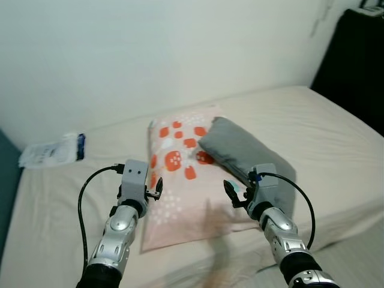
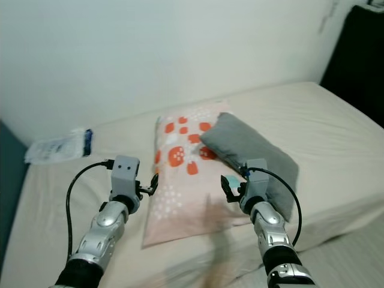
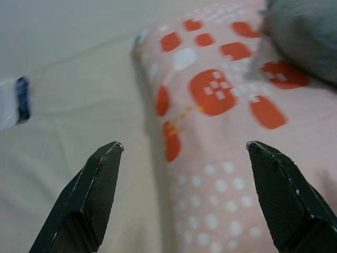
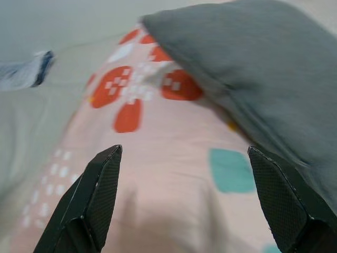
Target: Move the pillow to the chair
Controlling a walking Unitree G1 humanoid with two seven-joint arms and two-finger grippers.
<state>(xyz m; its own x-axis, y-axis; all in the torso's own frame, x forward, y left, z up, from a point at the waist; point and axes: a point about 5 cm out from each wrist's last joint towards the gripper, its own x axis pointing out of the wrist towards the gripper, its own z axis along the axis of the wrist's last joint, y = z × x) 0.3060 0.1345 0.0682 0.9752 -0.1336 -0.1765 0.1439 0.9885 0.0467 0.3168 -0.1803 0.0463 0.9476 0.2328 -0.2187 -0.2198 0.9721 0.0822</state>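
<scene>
Both arms reach over the bed (image 1: 336, 126) toward the pink pillow (image 1: 180, 198), which lies near the bed's front edge with a grey pillow (image 1: 240, 150) overlapping its right side. The left gripper (image 1: 157, 191) hovers at the pillow's left edge, the right gripper (image 1: 231, 193) above its right part; wrist views show both sets of fingers spread wide, holding nothing. A white packet (image 1: 51, 151) lies near the bed's back-left corner. A clean lift likely calls for pinching both long edges, clear of the grey pillow.
</scene>
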